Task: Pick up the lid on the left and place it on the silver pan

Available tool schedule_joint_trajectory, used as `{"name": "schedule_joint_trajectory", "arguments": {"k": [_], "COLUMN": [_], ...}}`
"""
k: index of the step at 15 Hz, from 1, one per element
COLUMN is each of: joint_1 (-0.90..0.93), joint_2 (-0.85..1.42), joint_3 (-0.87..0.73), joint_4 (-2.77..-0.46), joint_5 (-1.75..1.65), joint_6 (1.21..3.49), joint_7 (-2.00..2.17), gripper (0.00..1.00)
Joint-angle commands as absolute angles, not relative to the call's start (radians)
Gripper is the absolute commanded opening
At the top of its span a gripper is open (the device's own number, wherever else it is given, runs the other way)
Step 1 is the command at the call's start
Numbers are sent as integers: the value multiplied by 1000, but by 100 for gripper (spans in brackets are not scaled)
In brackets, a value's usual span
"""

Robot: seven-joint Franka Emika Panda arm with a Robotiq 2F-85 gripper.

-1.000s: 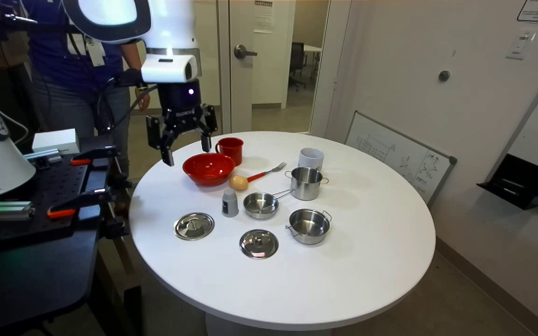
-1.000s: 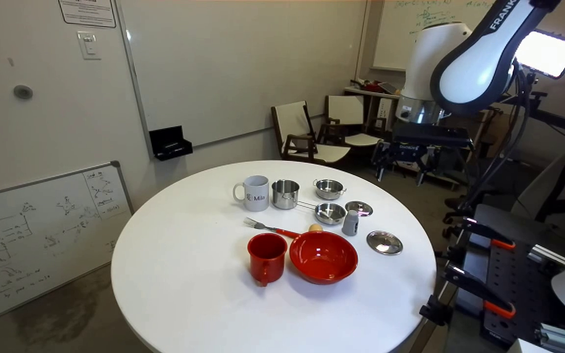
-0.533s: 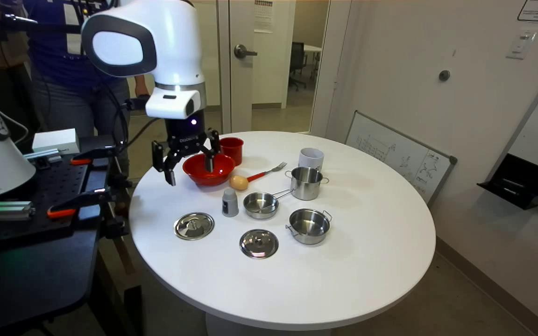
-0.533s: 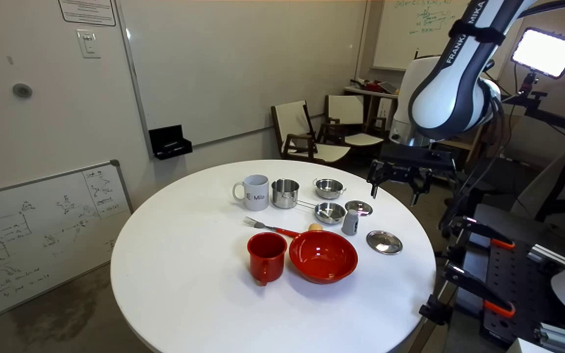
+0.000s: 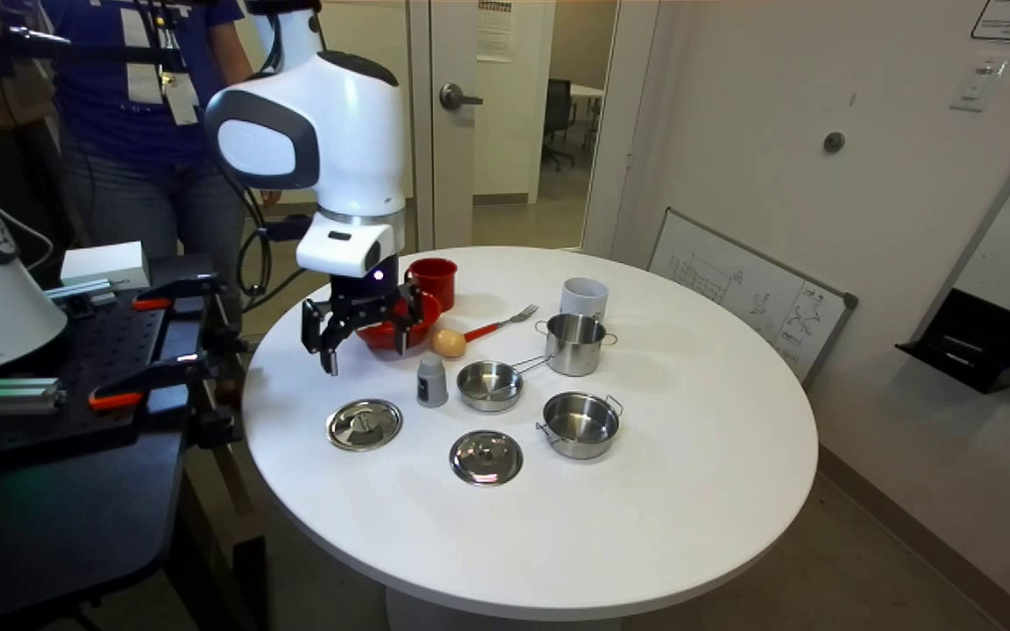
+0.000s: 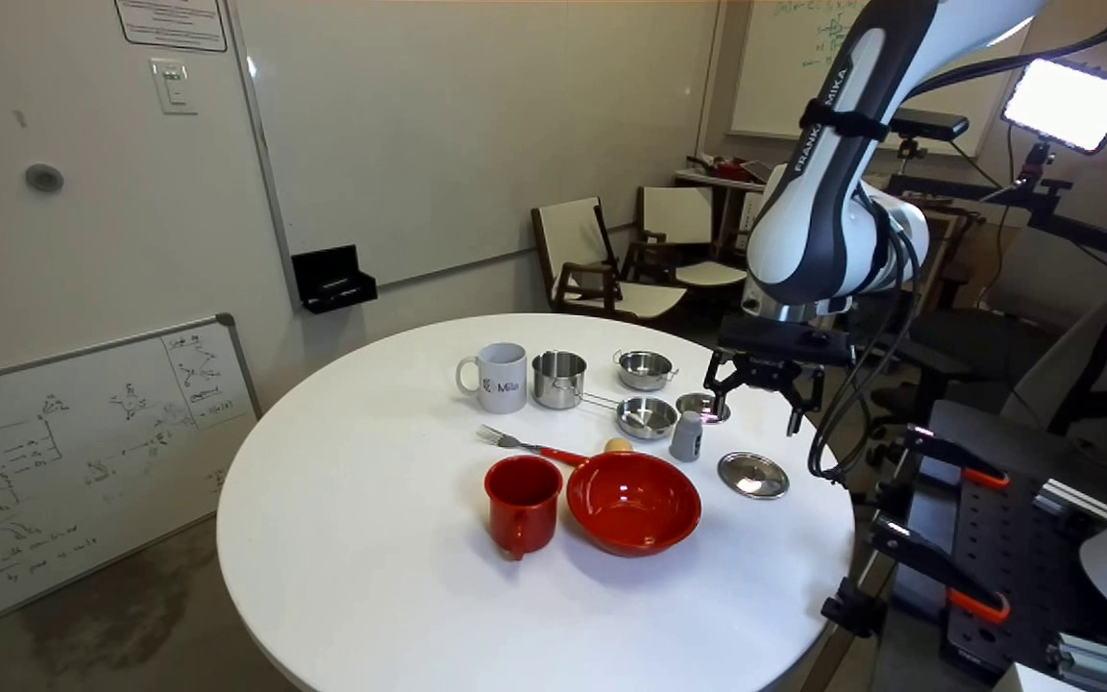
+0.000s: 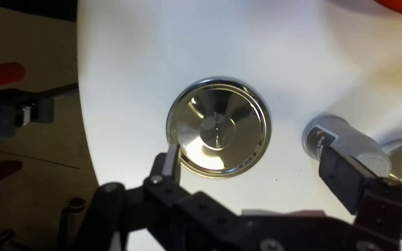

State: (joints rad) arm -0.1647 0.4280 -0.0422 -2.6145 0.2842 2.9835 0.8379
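"How was the claw (image 5: 366, 358)?"
"Spread, empty. Lid (image 5: 365, 425) lay on the tabletop (image 5: 698, 456), eight o'clock from the shaker (image 5: 432, 384) in an exterior view."
"Handling?"
"Probably light, stiff, slippery; handle (image 7: 217, 130) seemed best hold."

red mug (image 6: 523, 507) beside red bowl (image 6: 634, 506) | white mug (image 6: 503, 379) | grey shaker (image 6: 686, 439)

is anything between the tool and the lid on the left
Nothing visible: the tool hangs open in the air, and the lid has nothing on it. The gray shaker stands to one side, apart from the lid.
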Motion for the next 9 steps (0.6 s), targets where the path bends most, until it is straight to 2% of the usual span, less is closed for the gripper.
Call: {"name": "schedule_joint_trajectory", "arguments": {"k": [1,9], "joint_1": [-170,-204], "joint_2": [507,603], "joint_3": [-28,-23], "joint_4": [-2567,-2531], "joint_5": [362,417], "joint_6": [3004,3051], "joint_7": [789,747], "gripper": [100,99]}}
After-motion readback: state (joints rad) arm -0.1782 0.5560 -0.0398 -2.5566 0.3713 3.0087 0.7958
